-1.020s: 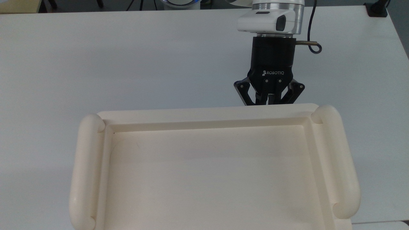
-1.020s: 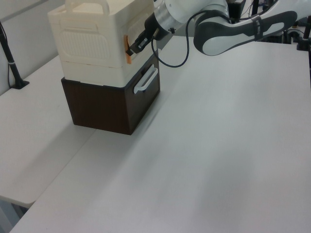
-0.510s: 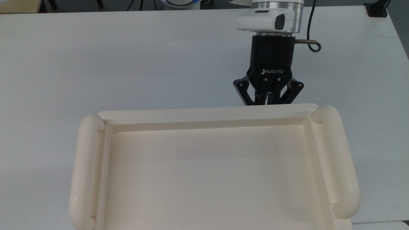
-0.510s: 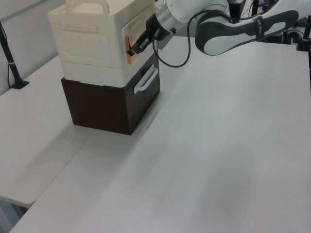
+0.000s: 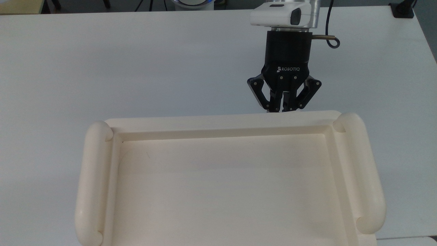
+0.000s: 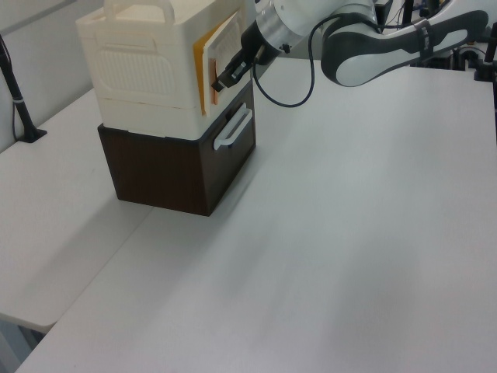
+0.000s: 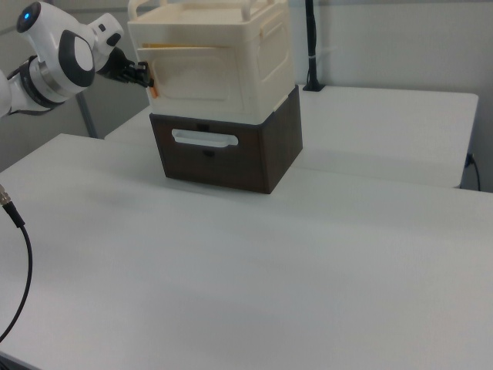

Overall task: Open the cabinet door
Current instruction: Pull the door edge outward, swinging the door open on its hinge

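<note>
Cream cabinet (image 6: 140,70) stacked on a dark brown cabinet (image 6: 167,167), upper left of the left view, both on a white table (image 6: 349,233). Cabinet door (image 6: 221,47) on the cream unit's front, partly ajar, one edge swung clear of the front with an orange strip exposed beside it; in the right view, seen as a thin tan line (image 7: 185,47) across the top of the cream front, upper left of the frame. Gripper (image 6: 224,80) at the door's free side edge, fingers drawn together and grasping the door; exact point of contact hard to tell. In the top view, gripper (image 5: 279,108) upper right of centre, pointing down the frame, fingertips converging just at the far rim of the recessed cabinet top (image 5: 218,124). White handle (image 6: 233,128) on the brown cabinet's front, directly below the gripper in the left view. White and grey arm (image 6: 373,47) entering from the upper right of the left view.
</note>
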You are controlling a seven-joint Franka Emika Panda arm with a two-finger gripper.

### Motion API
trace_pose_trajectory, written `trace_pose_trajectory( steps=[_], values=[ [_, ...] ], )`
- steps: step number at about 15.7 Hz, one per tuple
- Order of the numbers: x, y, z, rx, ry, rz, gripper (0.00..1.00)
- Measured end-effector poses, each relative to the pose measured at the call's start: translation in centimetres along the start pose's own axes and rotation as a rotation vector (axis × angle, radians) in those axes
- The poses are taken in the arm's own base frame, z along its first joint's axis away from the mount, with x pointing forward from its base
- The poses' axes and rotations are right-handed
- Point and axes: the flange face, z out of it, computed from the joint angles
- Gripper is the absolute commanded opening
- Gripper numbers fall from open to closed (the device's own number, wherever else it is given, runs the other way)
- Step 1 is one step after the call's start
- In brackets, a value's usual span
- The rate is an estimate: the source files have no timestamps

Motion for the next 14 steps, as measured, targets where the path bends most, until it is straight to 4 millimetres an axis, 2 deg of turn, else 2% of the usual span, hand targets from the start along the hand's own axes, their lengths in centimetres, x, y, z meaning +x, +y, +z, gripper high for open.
trace_pose_trajectory(
  steps=[7, 14],
  values=[
    [-0.1, 0.3, -1.0, 0.003, -0.037, -0.008, 0.10],
    [0.0, 3.0, -4.1, 0.079, -0.217, -0.066, 0.13]
  ],
)
